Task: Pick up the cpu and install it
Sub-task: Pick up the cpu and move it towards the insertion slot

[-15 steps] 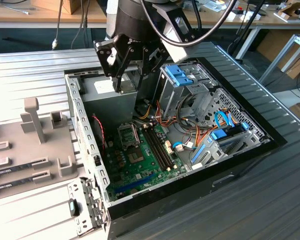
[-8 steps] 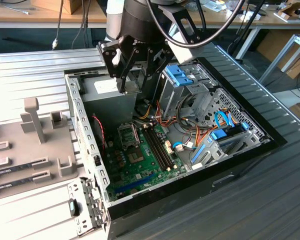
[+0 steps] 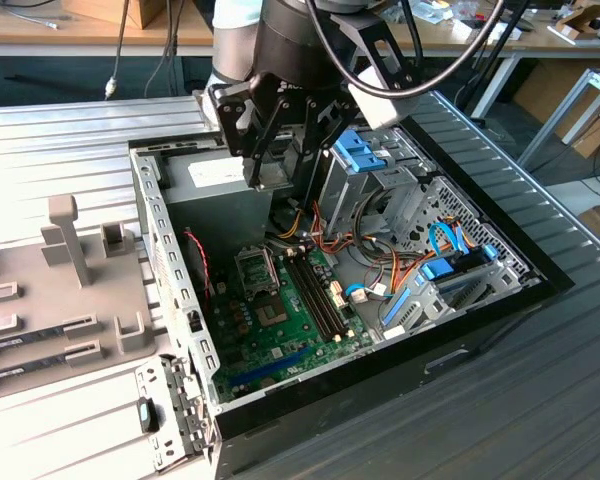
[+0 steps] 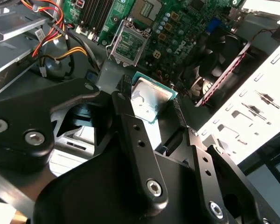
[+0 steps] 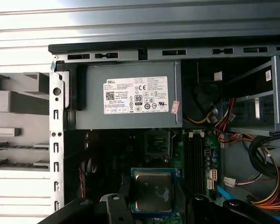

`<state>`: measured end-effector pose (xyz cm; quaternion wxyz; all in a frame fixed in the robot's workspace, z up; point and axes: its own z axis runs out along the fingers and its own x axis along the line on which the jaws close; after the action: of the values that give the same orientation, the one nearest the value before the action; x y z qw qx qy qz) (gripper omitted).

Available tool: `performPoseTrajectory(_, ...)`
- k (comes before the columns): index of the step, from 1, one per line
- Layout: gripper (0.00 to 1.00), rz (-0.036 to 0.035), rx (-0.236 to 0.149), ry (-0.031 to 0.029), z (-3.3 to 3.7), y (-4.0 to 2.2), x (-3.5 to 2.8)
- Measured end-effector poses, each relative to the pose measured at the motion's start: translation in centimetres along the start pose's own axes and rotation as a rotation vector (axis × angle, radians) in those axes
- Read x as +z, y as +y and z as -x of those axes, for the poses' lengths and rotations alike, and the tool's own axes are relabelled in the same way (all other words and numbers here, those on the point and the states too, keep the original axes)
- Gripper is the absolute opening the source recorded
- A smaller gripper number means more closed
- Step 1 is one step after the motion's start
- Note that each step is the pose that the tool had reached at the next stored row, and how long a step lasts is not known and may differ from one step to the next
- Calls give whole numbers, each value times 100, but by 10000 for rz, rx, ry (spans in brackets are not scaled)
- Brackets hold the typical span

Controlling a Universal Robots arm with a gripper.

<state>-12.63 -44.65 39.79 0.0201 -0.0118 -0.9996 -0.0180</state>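
My gripper (image 3: 278, 176) hangs inside the open computer case (image 3: 150, 230), over its rear part near the power supply. It is shut on the cpu (image 4: 149, 99), a flat square chip with a silver top and a thin green rim, pinched by two opposite edges between the black fingers (image 4: 130, 121). In the first wrist view the cpu (image 5: 152, 190) is held level above the motherboard. The socket frame (image 4: 130, 41) lies open on the green motherboard (image 3: 290, 330), a short way beyond the chip and apart from it. The socket (image 3: 257, 268) sits below the gripper in the exterior view.
A grey power supply box (image 5: 130, 95) with a white label fills the case's rear corner. Black memory slots (image 3: 315, 290) run beside the socket. Orange and yellow cables (image 5: 233, 116) and a metal drive cage (image 3: 380, 175) crowd the exterior view's right. A grey fixture tray (image 3: 60, 280) lies outside the case.
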Motion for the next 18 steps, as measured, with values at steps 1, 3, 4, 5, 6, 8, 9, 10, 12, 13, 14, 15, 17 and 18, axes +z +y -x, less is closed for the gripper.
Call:
performPoseTrajectory(1,47,0,0,0,16,-4,0)
performPoseTrajectory(3,47,1,0,-1,37,-8,1)
performPoseTrajectory(4,47,0,0,0,44,-10,1)
performPoseTrajectory(5,47,0,0,0,57,-12,1)
performPoseTrajectory(6,47,-1,0,1,68,-15,1)
performPoseTrajectory(8,47,-1,1,0,86,-20,1)
performPoseTrajectory(9,47,1,0,-1,108,-25,2)
performPoseTrajectory(10,47,0,0,0,126,-29,2)
performPoseTrajectory(12,47,1,0,0,145,-48,5)
performPoseTrajectory(13,47,0,0,0,147,-62,6)
performPoseTrajectory(14,47,0,0,0,148,-74,7)
performPoseTrajectory(15,47,1,0,0,151,-94,8)
performPoseTrajectory(17,47,1,0,0,156,-116,10)
performPoseTrajectory(18,47,1,0,0,162,-135,11)
